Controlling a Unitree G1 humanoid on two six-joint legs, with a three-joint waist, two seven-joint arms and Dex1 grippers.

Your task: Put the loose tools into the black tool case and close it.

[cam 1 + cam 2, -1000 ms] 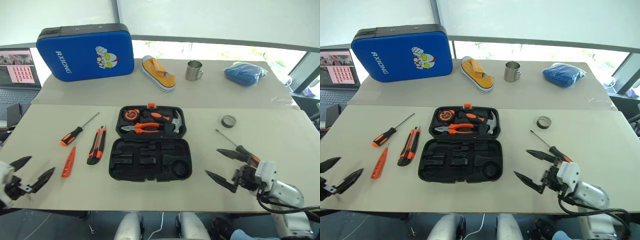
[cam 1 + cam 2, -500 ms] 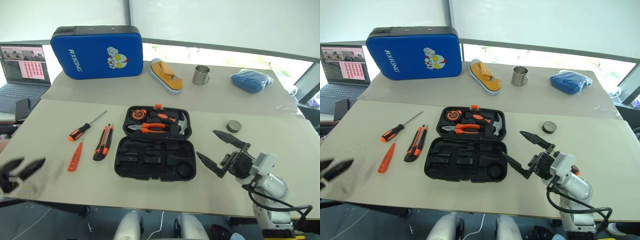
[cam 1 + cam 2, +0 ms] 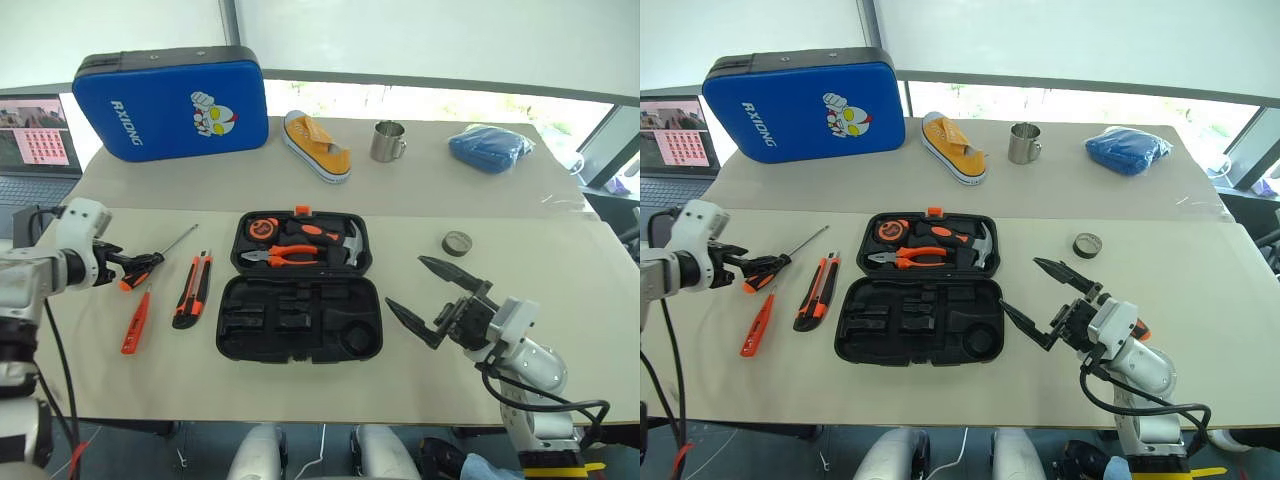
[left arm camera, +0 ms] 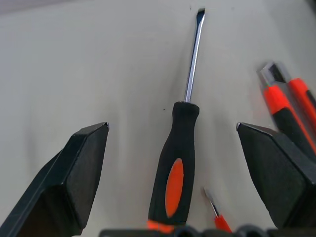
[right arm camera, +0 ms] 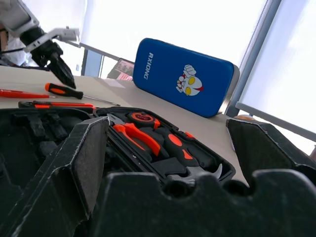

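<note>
The black tool case [image 3: 300, 322] lies open mid-table, its far half holding pliers, a hammer and a tape measure, its near half bare slots. Left of it lie an orange-and-black screwdriver [image 3: 152, 265], an orange-black utility knife [image 3: 193, 290] and a small orange screwdriver [image 3: 135, 322]. My left gripper [image 3: 124, 264] is open, its fingers either side of the long screwdriver's handle [image 4: 174, 163] without touching it. The dark tape roll [image 3: 457, 242] lies right of the case. My right gripper [image 3: 404, 282] hovers open and empty off the case's right end.
On the far table stand a blue padded case [image 3: 170, 103], a yellow shoe [image 3: 318, 146], a metal mug [image 3: 386, 141] and a blue cloth bundle [image 3: 489, 147]. A laptop [image 3: 35, 150] sits off the left edge. Bare tabletop lies in front of the case.
My left arm swung forward from the table's near-left edge to the long screwdriver's handle. The right gripper edged slightly left and stayed open. The camera swayed and came back.
</note>
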